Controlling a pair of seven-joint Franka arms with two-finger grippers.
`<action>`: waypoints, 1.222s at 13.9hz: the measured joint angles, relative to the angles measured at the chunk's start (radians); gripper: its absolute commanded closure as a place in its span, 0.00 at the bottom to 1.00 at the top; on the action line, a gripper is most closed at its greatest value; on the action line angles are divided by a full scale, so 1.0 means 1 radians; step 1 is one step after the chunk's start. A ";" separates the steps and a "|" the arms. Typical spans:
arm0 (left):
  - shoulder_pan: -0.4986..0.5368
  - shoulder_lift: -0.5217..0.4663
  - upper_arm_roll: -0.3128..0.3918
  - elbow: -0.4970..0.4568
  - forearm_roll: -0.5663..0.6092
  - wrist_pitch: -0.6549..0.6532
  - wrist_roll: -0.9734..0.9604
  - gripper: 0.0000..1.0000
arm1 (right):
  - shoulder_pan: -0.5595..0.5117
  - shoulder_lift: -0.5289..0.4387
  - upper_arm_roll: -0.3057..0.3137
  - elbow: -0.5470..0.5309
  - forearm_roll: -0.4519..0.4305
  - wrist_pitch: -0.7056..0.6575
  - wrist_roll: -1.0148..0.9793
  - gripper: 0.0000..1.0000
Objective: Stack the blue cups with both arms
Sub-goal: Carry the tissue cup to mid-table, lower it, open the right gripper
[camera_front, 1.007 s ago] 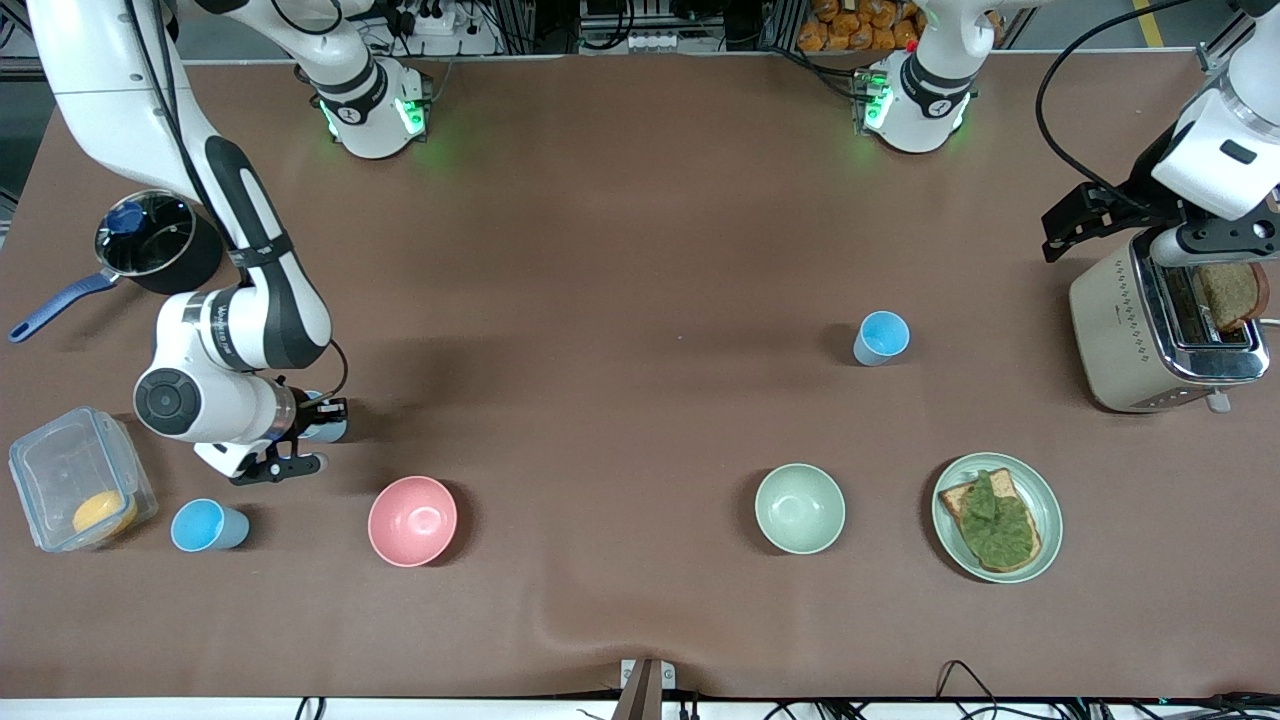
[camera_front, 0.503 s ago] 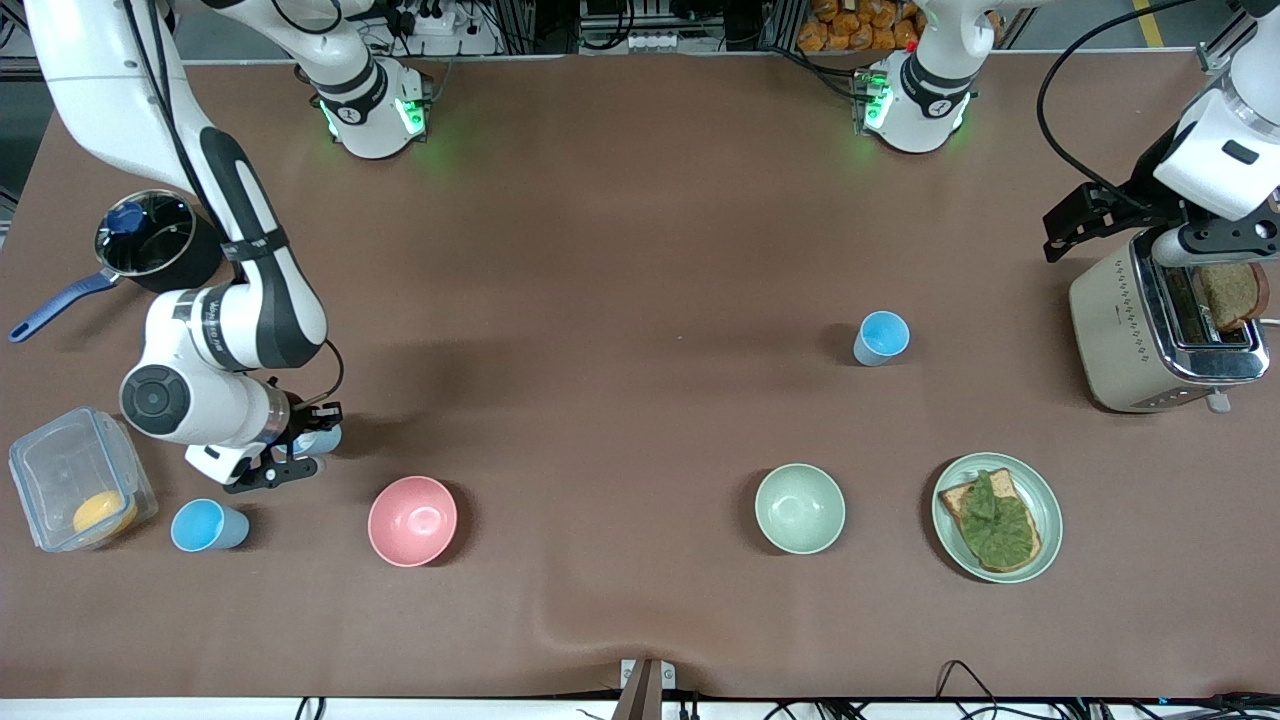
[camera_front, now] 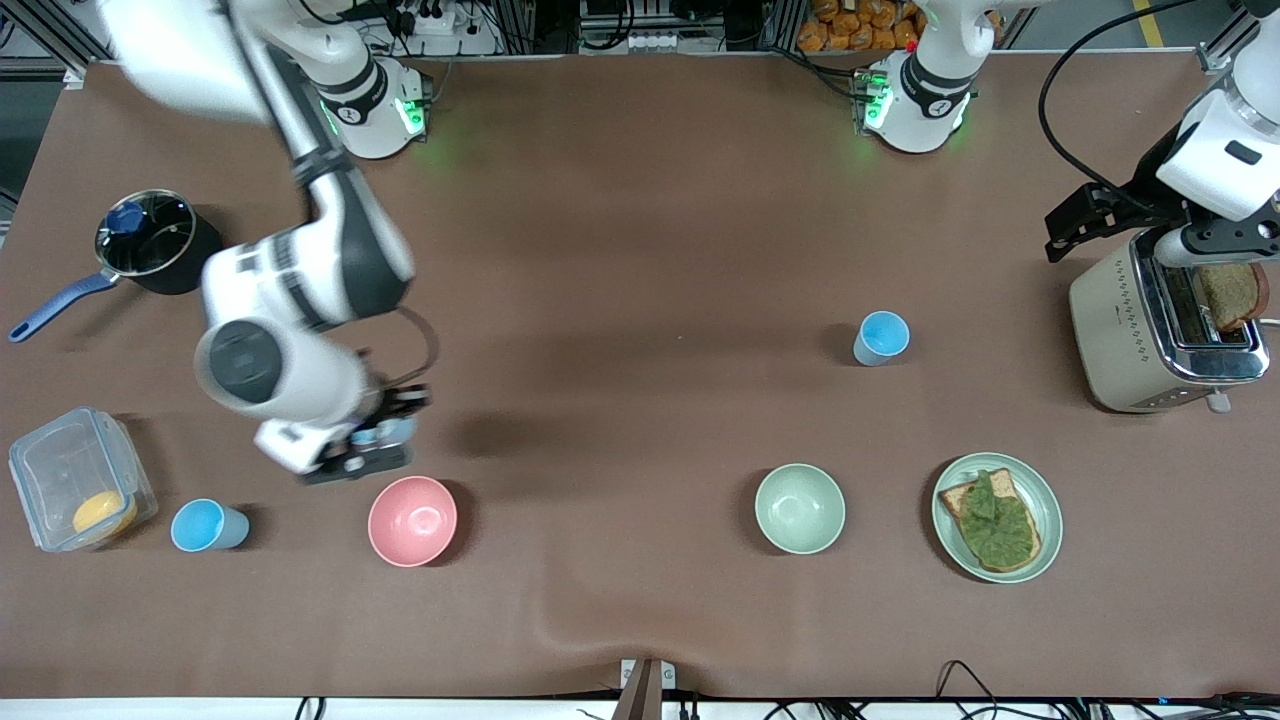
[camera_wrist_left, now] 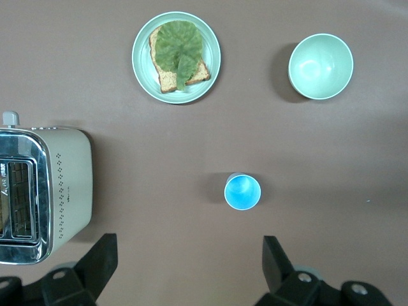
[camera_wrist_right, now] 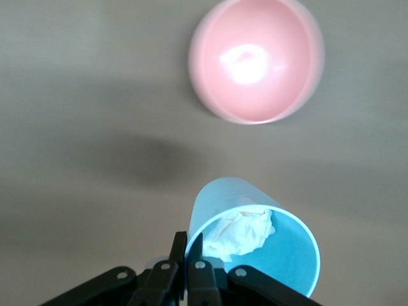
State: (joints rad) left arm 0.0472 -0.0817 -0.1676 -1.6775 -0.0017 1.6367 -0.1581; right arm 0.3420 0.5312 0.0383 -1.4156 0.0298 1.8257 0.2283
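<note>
Brown, matte table covering [camera_front: 640,250] is filling the front view, where the right gripper [camera_front: 375,440] is hanging in the air just above the pink bowl [camera_front: 412,520] with a blue cup [camera_front: 385,432] pinched in it. A second blue cup [camera_front: 208,526] is standing beside the clear lidded container [camera_front: 75,485] toward the right arm's end, and a third blue cup [camera_front: 881,338] is standing upright near the toaster [camera_front: 1160,330], farther from the camera than the pale green bowl [camera_front: 799,508]. The left wrist view is looking straight down on that third cup [camera_wrist_left: 242,192], its glossy sky-blue inside showing as a neat circle, and the left gripper [camera_wrist_left: 188,261] is hovering high over the toaster with its black fingers spread wide. In the right wrist view, the right gripper's jaws are pressing together on the thin rim of the held cup [camera_wrist_right: 255,245], a smooth tapered tumbler with something crumpled and white inside. Judging from this, the carry will go best if the cup is being kept level and lowered squarely onto the next cup's mouth, since the one-wall pinch could let it swing.
</note>
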 measured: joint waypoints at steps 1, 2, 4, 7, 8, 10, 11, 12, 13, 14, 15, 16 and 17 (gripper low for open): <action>0.000 0.000 0.000 0.000 0.000 0.000 0.000 0.00 | 0.054 0.004 0.001 0.009 0.019 0.013 0.066 1.00; 0.000 0.000 0.000 0.000 0.000 0.000 0.000 0.00 | 0.108 0.010 0.002 0.018 0.034 0.040 0.129 1.00; 0.001 0.000 0.001 0.000 0.000 -0.001 0.000 0.00 | 0.211 0.033 0.003 0.031 0.043 0.113 0.268 1.00; 0.002 0.000 0.002 0.000 0.000 -0.001 0.000 0.00 | 0.363 0.093 0.000 0.039 0.042 0.228 0.419 1.00; 0.002 0.000 0.002 0.000 0.000 -0.001 0.000 0.00 | 0.407 0.115 -0.002 0.043 0.042 0.255 0.473 1.00; 0.002 0.000 0.003 -0.001 0.000 -0.002 0.000 0.00 | 0.467 0.158 -0.005 0.048 0.042 0.267 0.516 1.00; 0.002 0.000 0.004 -0.001 0.000 -0.002 0.000 0.00 | 0.485 0.179 -0.007 0.048 0.042 0.267 0.524 1.00; 0.003 0.000 0.004 -0.001 0.000 -0.003 0.000 0.00 | 0.496 0.200 -0.009 0.049 0.040 0.267 0.527 1.00; 0.004 0.001 0.005 -0.001 0.000 -0.004 0.000 0.00 | 0.503 0.219 -0.009 0.050 0.033 0.264 0.528 1.00; 0.007 0.001 0.005 -0.001 0.000 -0.007 0.000 0.00 | 0.506 0.238 -0.009 0.051 0.024 0.263 0.531 1.00; 0.011 0.001 0.006 -0.001 0.000 -0.014 0.000 0.00 | 0.508 0.255 -0.009 0.052 0.021 0.263 0.536 1.00; 0.014 0.002 0.007 -0.001 0.000 -0.019 0.000 0.00 | 0.509 0.267 -0.009 0.057 0.019 0.264 0.544 1.00; 0.016 0.002 0.007 -0.001 0.000 -0.021 0.000 0.00 | 0.509 0.271 -0.010 0.063 0.017 0.263 0.551 0.71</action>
State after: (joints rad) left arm 0.0631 -0.0794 -0.1602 -1.6788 -0.0017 1.6155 -0.1581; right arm 0.8514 0.8019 0.0287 -1.3525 0.0472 2.0891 0.7792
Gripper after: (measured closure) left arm 0.000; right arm 0.969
